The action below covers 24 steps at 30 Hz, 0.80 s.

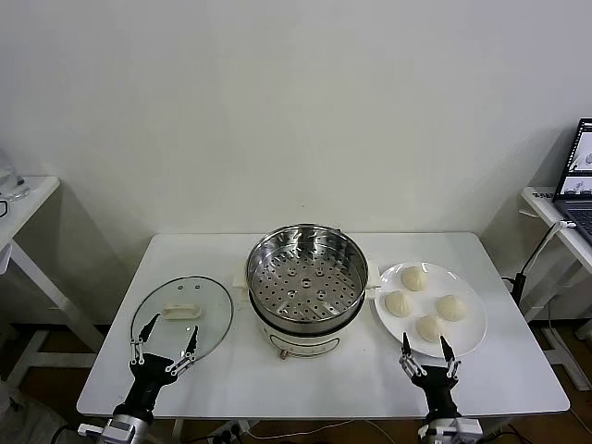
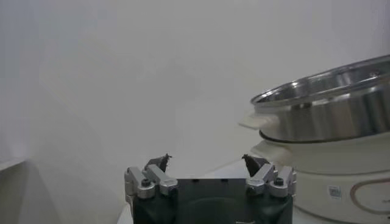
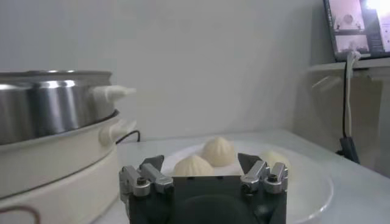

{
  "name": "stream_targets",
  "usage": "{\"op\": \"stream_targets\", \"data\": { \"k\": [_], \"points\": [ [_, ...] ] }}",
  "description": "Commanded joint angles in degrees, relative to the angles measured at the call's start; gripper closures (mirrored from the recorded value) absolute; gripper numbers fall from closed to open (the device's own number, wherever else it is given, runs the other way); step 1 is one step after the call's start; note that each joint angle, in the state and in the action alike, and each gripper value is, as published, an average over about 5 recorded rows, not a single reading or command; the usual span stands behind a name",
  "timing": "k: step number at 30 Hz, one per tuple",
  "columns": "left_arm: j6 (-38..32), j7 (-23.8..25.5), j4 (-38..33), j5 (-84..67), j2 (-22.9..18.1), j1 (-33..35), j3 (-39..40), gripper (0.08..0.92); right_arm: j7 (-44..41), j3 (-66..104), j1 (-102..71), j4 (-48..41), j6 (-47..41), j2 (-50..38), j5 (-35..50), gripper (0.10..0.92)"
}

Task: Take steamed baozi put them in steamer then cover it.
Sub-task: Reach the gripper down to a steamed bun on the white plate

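A: Head view — white table is sitting against a plain off-white wall. The steamer is standing mid-table, uncovered, perforated tray showing, nothing lying in it.

B: Baozi?

A: All four steamed baozi are sitting on the white plate, just beside the steamer on the robot's right. The glass lid is lying flat on the table on the robot's left, white handle up.

B: Grippers?

A: Left gripper is hovering at the near edge of the lid, jaws spread, holding nothing. Right gripper is hanging over the near rim of the plate, jaws spread too, nothing between them.

B: Wrist views agreeing?

A: Yes. Left wrist view is showing the spread left gripper with the steamer off to one side. Right wrist view is showing the right gripper spread in front of the baozi, steamer alongside.

B: Room?

A: Side tables are flanking: one at far left, one at far right carrying an open laptop.
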Motion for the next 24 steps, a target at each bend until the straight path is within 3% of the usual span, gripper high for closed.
{"op": "stream_targets", "data": {
  "k": [1,7,11,16,24],
  "points": [
    [-0.37,-0.08,-1.39,0.47,-0.17,0.58,0.22,0.177,1.54,-0.51,15.36,-4.92,-7.57,-6.71,4.94,0.203],
    [-0.94,-0.09,-2.56,1.21,-0.73,1.15,0.52,0.177,0.38,-7.81,33.15,-16.77,-9.7,-12.51,10.8,0.203],
    [-1.1,-0.13,-3.14,1.72,-1.06,1.42,0.68,0.177,-6.34,-13.76,43.95,-27.17,-10.53,-15.71,13.65,0.203],
    [-0.98,-0.16,-3.69,2.31,-1.19,1.87,0.54,0.177,-23.87,-23.42,55.2,-37.78,-14.34,-21.01,12.59,0.203],
    [-0.89,-0.18,-4.09,2.59,-1.29,2.33,0.46,0.177,-60.06,-41.64,73.83,-55.27,-8.9,-24.66,-6.41,0.203]
  ]
}}
